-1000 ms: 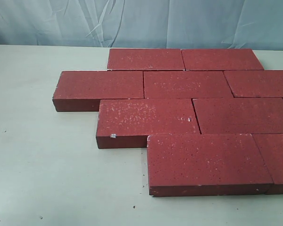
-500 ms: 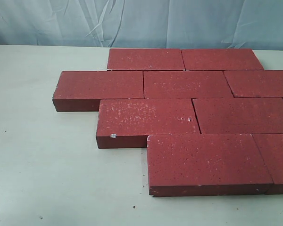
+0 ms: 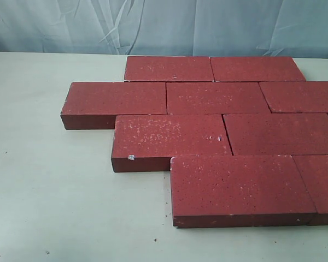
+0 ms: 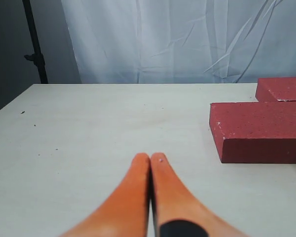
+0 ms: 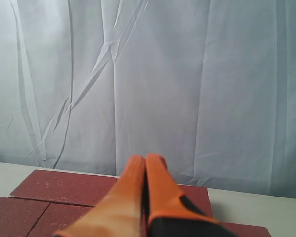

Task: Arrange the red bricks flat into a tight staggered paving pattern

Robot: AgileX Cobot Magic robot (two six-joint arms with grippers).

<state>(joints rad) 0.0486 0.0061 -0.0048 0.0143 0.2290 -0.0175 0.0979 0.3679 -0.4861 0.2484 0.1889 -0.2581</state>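
Several dark red bricks (image 3: 218,98) with white specks lie flat on the pale table (image 3: 49,180) in four offset rows, edges touching. The nearest brick (image 3: 238,185) sits at the front, and the leftmost one (image 3: 117,98) in the second row from the back. Neither gripper shows in the exterior view. My left gripper (image 4: 150,158) hovers over bare table with its orange fingers pressed together and nothing between them; a brick (image 4: 259,128) lies off to one side of it. My right gripper (image 5: 146,159) is shut too, empty, raised above the bricks (image 5: 64,187) and pointing at the curtain.
A pale blue-grey curtain (image 3: 164,27) hangs behind the table's far edge. A black stand (image 4: 34,44) rises beyond the table corner in the left wrist view. Bare tabletop stretches left of the bricks and in front of them.
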